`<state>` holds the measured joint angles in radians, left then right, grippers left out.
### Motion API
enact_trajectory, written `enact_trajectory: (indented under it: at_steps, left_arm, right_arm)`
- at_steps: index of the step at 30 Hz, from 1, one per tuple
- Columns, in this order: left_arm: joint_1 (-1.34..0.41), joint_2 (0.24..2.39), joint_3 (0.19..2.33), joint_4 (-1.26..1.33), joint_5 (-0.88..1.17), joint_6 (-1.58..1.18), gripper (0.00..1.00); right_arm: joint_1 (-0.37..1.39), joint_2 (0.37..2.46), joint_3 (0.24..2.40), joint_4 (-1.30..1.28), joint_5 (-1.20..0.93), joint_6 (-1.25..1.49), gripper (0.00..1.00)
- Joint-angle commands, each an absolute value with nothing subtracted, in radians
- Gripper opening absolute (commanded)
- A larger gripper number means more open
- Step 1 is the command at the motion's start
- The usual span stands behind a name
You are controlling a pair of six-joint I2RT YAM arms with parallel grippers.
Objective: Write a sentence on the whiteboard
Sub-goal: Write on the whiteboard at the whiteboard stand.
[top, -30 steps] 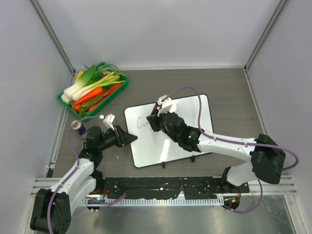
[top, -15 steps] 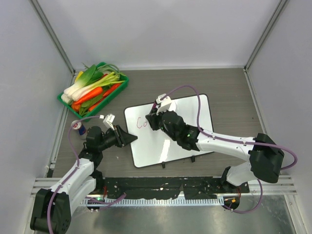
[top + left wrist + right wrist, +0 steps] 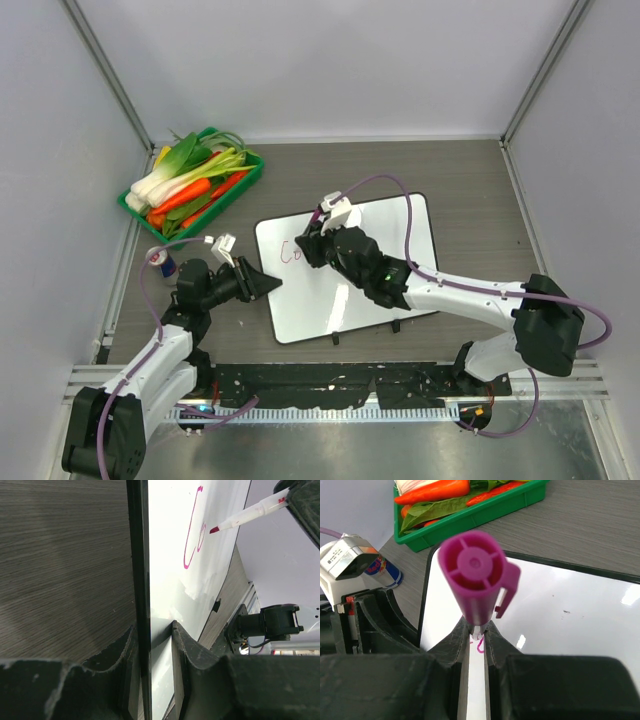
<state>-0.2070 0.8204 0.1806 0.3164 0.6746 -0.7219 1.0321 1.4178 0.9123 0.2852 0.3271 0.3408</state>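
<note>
**Right pincer**: closed on a magenta marker with its cap posted on the rear end. The tip points down at the whiteboard.

**Left pincer**: clamped narrow across the board's black frame, one finger on each face, steadying it on the tabletop.

**Change noted:** a second ago the second letter under the right pincer stood open at the top, like a "u". It now reads as a closed "o". The right pincer has shifted only slightly in that interval. In the left wrist view the marker tip sits just beside the "o"; whether it touches the surface cannot be told.

**Legible writing:** the sentence so far reads "Co" in pink cursive, ahead of the left pincer and beneath the right one. The board beyond the right pincer is unmarked.

**Judgement:** two letters are done and most of the line is outstanding.

**Labels:** a can behind the left pincer is blue and silver with a red mark. Its lettering is unreadable.
</note>
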Motion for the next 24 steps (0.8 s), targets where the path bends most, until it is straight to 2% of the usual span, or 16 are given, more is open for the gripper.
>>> enact_trajectory:
  at_steps: [1,11,24]
  left_arm:
    - [-0.206,0.818,0.181,0.341,0.664,-0.684,0.0]
    - [-0.207,0.816,0.181,0.341,0.663,-0.684,0.0]
    - [-0.207,0.83,0.181,0.351,0.67,-0.686,0.0]
  right_arm:
    - [1.031,1.345,0.914,0.37,0.342,0.351,0.02]
    - [1.031,1.356,0.917,0.322,0.439,0.316,0.01]
    - [1.031,1.384,0.884,0.33,0.463,0.314,0.02]
